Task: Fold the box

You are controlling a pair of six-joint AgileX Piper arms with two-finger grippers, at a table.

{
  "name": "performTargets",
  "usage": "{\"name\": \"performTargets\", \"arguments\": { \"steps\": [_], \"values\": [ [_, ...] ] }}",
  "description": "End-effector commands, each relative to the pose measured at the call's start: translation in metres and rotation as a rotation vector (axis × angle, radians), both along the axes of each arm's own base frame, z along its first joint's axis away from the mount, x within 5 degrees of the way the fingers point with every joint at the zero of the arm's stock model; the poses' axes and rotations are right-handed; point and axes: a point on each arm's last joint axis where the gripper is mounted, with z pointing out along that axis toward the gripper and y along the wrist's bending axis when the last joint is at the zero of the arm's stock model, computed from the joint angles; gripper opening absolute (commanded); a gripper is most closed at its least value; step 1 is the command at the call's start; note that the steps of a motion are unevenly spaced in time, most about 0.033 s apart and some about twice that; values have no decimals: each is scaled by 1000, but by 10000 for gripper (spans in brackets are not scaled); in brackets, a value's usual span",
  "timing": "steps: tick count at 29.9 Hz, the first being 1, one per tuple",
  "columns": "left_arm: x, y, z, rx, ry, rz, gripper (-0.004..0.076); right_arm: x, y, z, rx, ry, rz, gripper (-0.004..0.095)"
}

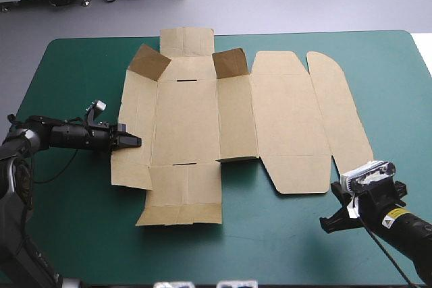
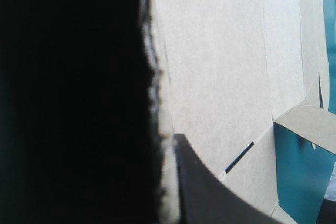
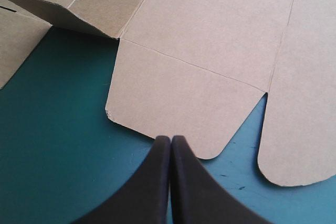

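Observation:
The brown box [image 1: 202, 119] lies as a cut sheet on the teal-green cover, mostly flat. Two small corner flaps [image 1: 150, 63] at its far side stand partly raised. My left gripper [image 1: 131, 141] reaches in from the left at the sheet's left edge. In the left wrist view the box [image 2: 220, 66] shows edge-on, with my left gripper [image 2: 169, 141] shut on that edge; one side is dark and hidden. My right gripper [image 1: 329, 222] sits near the front right, off the board. Its fingers are shut, and my right gripper [image 3: 170, 139] points at the rounded near flap of the box [image 3: 210, 35], just short of it.
Bare teal-green cover [image 1: 270, 241] runs along the front of the table and on both sides of the sheet. The sheet's long lid panels [image 1: 317, 112] stretch toward the right. The far flap [image 1: 187, 40] lies close to the table's far edge.

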Motion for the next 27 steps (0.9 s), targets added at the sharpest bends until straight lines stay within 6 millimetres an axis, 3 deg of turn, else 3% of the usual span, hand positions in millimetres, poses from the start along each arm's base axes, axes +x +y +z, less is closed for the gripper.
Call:
{"name": "performTargets", "arguments": {
  "steps": [1, 7, 11, 22, 27],
  "values": [
    [4, -7, 14, -25, -64, 6, -9, 4, 1, 12, 25, -74, -5, -18],
    [-1, -15, 24, -55, -108, -78, -9, 4, 1, 12, 25, -74, -5, -18],
    [-1, -27, 46, 6, -173, -177, -9, 4, 1, 12, 25, -74, -5, -18],
    [9, -81, 155, 405, -496, -373, -8, 4, 1, 12, 33, -68, -11, -18],
    [7, -108, 194, 552, -585, -456, -9, 4, 1, 12, 39, -65, -10, -18]
  ]
}}
